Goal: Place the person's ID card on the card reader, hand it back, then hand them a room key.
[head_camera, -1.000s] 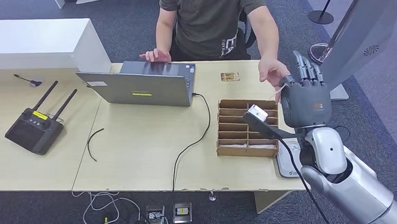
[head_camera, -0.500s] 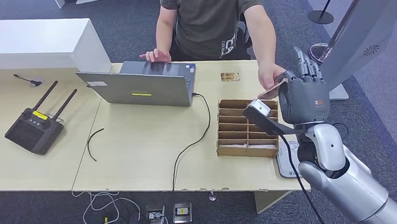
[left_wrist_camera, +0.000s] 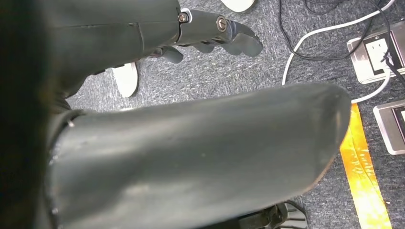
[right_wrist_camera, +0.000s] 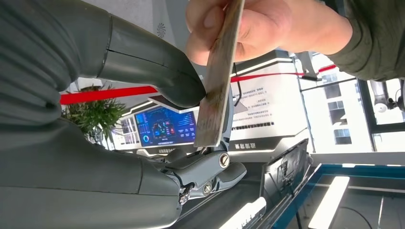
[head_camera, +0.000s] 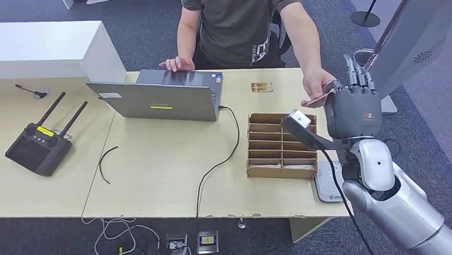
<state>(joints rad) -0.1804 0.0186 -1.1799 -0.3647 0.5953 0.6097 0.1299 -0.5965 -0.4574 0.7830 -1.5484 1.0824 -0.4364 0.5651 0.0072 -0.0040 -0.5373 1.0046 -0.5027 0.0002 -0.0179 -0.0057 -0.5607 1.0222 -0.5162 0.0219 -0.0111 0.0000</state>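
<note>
My right hand (head_camera: 351, 112) is raised over the table's right end, fingers pointing up. A brownish ID card (head_camera: 313, 102) stands between its thumb and fingers. In the right wrist view the thumb (right_wrist_camera: 157, 67) touches one face of the card (right_wrist_camera: 217, 86) and the dark fingers (right_wrist_camera: 210, 169) lie on the other side. The person's hand (head_camera: 316, 82) pinches the card's far end (right_wrist_camera: 248, 24). The white card reader (head_camera: 331, 186) lies flat at the table's front right corner, below my forearm. My left hand (left_wrist_camera: 191, 157) hangs over the floor, holding nothing.
A cardboard slotted tray (head_camera: 280, 145) sits left of my right hand. A small card (head_camera: 261, 87) lies behind it. A laptop (head_camera: 163, 95) and its cable are mid-table, a black remote controller (head_camera: 38, 146) at the left. A grey tilted panel (head_camera: 417, 30) stands at the right.
My right hand has shifted slightly right and up. The person's hand came against it and followed, and the card now stands between my thumb and fingers.
</note>
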